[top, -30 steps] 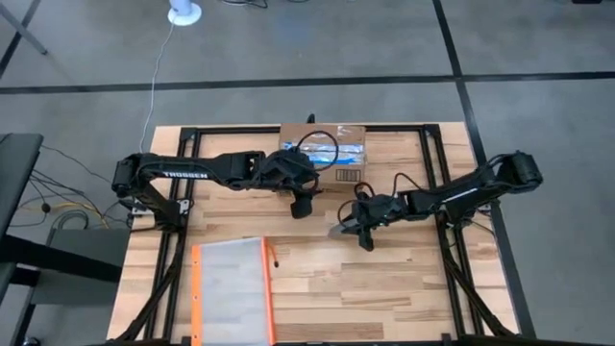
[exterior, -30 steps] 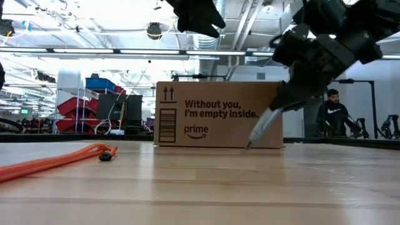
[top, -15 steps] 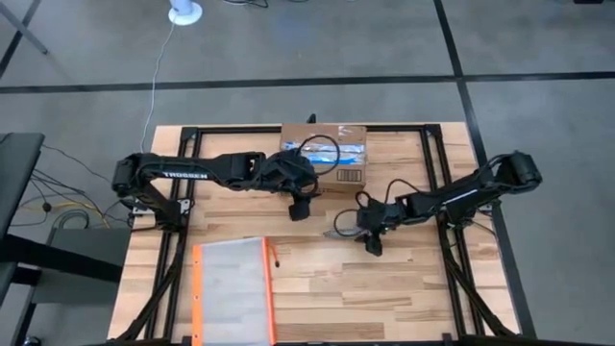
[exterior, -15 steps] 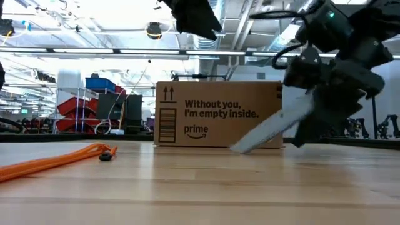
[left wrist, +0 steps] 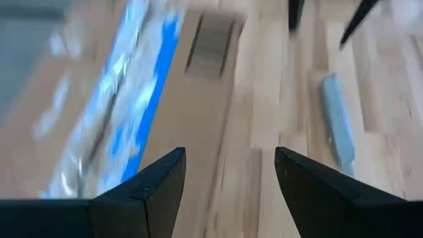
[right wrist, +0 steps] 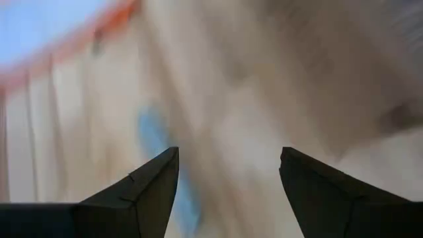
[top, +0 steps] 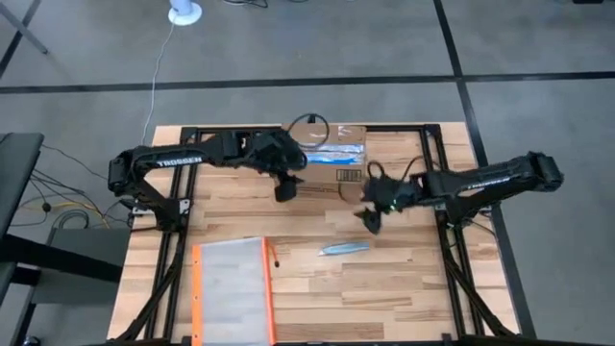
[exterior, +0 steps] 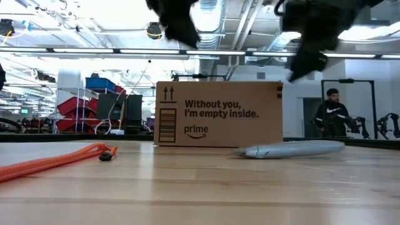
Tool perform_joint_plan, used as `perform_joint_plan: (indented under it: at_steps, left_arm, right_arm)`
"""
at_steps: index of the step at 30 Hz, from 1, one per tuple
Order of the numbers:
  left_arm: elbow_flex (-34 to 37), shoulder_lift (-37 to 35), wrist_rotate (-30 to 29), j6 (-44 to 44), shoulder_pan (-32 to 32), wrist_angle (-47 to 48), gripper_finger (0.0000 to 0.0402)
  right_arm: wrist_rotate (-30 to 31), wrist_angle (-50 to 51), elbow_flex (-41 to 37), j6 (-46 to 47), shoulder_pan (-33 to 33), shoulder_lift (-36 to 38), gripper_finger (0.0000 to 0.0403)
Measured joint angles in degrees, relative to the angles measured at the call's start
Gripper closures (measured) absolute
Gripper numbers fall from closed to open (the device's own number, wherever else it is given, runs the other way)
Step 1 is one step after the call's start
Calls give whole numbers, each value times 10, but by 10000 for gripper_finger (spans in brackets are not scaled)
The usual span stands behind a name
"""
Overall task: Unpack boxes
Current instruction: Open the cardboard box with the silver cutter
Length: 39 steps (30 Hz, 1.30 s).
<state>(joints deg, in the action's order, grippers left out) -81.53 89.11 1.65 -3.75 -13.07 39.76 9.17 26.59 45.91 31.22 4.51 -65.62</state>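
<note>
Cardboard comes first: one brown box (top: 327,160) sits at the far middle of the table (top: 413,298), its top crossed by a strip of blue-and-white tape (top: 332,153), a barcode label beside the strip. In the low view its printed side faces the camera and it stands square on the wood.

Left gripper (top: 284,185) hangs just off the box's near left corner, fingers spread with nothing between them — the left wrist view shows the taped top through the gap. Right gripper (top: 370,217) hovers off the box's near right corner, above the wood, fingers likewise parted and empty. A slim grey-blue item (top: 343,249) — too small to name — lies flat on the table, near the right gripper but apart from it, in front of the box.

Judging from this, the step in hand is going to the still-closed box to open it. To do it well, each gripper should approach from above the taped seam, not from the side, since a sideways nudge would likely slide so light a box. One arm could steady a wall while the other opens the top.

Count: one box, one tape strip across it, one grey-blue item, one orange-edged clear pouch (top: 231,291) at the near left, two grippers, both unladen.
</note>
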Motion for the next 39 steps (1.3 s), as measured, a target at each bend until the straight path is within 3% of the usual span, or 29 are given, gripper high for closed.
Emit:
perform_joint_plan:
  at_steps: [5, 12, 19, 25, 32, 36, 39]
  left_arm:
    - [19, 1, 9, -12, -67, -11, 185]
    - [20, 8, 4, -98, -146, -70, 185]
    - [20, 94, 44, -100, -206, -43, 185]
    - [18, 120, 55, -36, -156, 44, 185]
    - [11, 104, 56, 30, -57, -2, 185]
    - [-40, 98, 44, 29, -24, 30, 185]
    - [-87, 80, -13, 9, -13, 48, 185]
  right_arm:
    - [-15, -22, -6, 134, -50, -27, 159]
    - [-16, -74, -13, 161, -90, -110, 159]
    - [6, -121, -12, 185, -114, -155, 159]
    - [38, -115, -12, 164, -156, -132, 159]
    - [28, -120, 3, 57, -261, -108, 159]
    - [-17, -27, 39, -1, -287, -93, 159]
    - [-20, 32, 62, -24, -285, -69, 159]
